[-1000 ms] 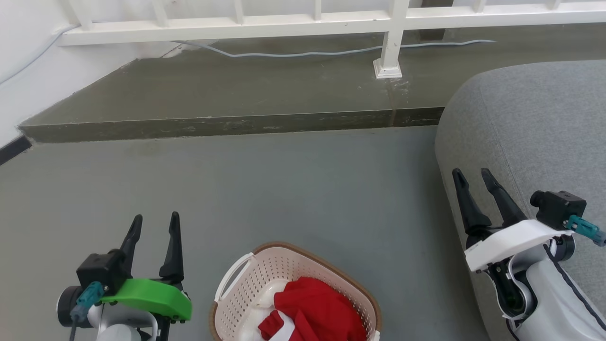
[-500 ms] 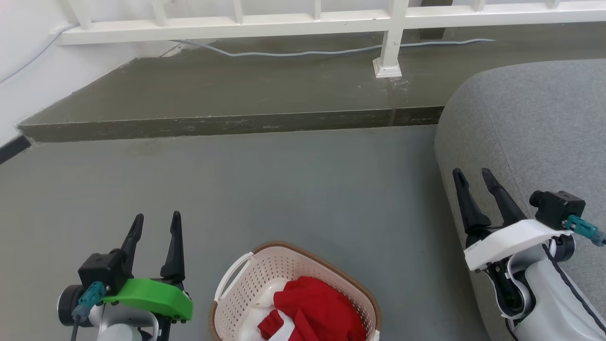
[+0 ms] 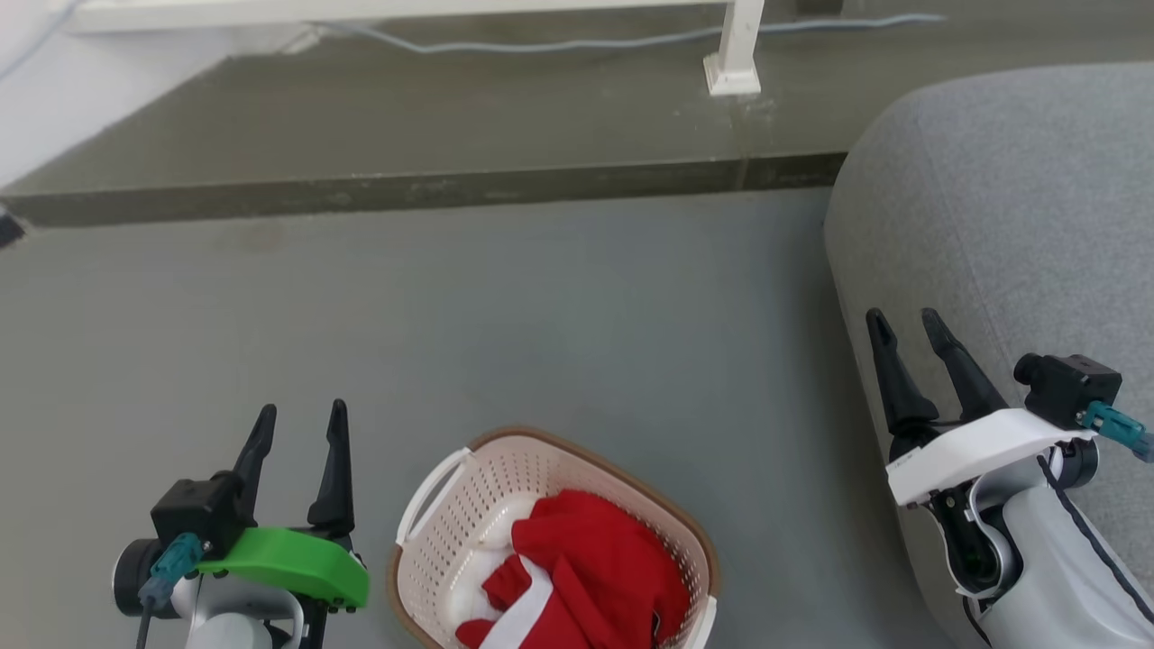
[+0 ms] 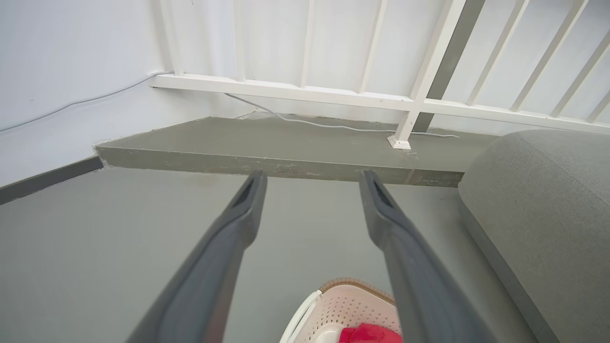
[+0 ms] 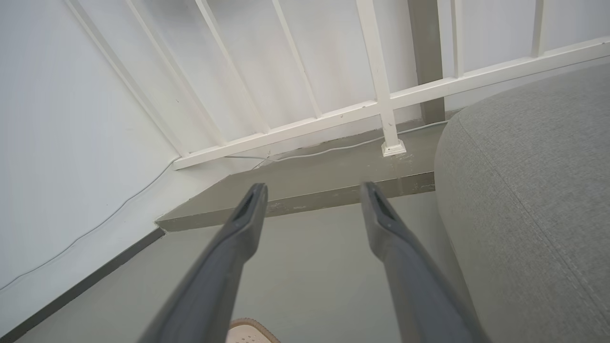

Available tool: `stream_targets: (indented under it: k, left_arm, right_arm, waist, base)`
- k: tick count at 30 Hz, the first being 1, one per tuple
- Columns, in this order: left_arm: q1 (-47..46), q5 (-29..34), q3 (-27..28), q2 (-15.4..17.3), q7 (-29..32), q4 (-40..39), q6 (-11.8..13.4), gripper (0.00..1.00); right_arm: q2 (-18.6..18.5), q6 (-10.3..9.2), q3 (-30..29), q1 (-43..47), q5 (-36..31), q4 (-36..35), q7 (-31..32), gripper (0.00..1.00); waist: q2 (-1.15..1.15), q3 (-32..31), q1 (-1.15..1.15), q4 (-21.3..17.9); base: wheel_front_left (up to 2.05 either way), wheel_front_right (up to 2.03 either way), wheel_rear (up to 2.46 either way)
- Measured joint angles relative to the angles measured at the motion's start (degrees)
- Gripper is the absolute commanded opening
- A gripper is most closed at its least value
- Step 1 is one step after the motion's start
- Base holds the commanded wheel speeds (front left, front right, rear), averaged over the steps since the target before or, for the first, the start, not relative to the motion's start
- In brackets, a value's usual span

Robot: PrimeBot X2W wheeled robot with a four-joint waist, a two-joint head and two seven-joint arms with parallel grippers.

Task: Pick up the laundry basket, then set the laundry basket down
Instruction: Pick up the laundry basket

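A: Grippers?
B: Left gripper (image 3: 301,413) and right gripper (image 3: 902,317) are both parted and empty, probably ready for the handles.
A: Basket?
B: Laundry basket (image 3: 455,541) sits on the floor (image 3: 586,315) between them, nearer the left. Red cloth (image 3: 595,568) lies inside. Grey sofa (image 3: 1010,198) is beside the right. Not yet lifted.
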Motion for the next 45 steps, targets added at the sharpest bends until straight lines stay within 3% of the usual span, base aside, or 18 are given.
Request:
stream_targets:
  k: [32, 39, 45]
  left_arm:
    - [-16.4, -1.4, -0.7, 1.2, 1.4, 19.8, -2.8, 1.00]
    - [-20.3, -1.4, -1.4, 3.7, 3.3, 25.3, -3.3, 1.00]
    - [-23.7, 0.2, -5.3, 6.4, 4.9, 29.4, -3.8, 1.00]
  right_arm:
    - [-0.3, 0.33, 0.3, -10.3, 0.6, -4.1, -0.4, 1.00]
    - [-0.3, 0.33, 1.2, -13.1, 1.0, -4.8, -0.4, 1.00]
    - [-0.3, 0.33, 1.7, -15.4, 1.4, -5.0, -0.4, 1.00]
  waist:
    - [0.00, 20.3, 0.00, -3.0]
    - [0.00, 25.6, 0.01, -3.6]
    - [0.00, 30.1, 0.01, -4.6]
  base:
    - [0.00, 0.00, 0.00]
    - [0.00, 0.00, 0.00]
    - [0.00, 0.00, 0.00]
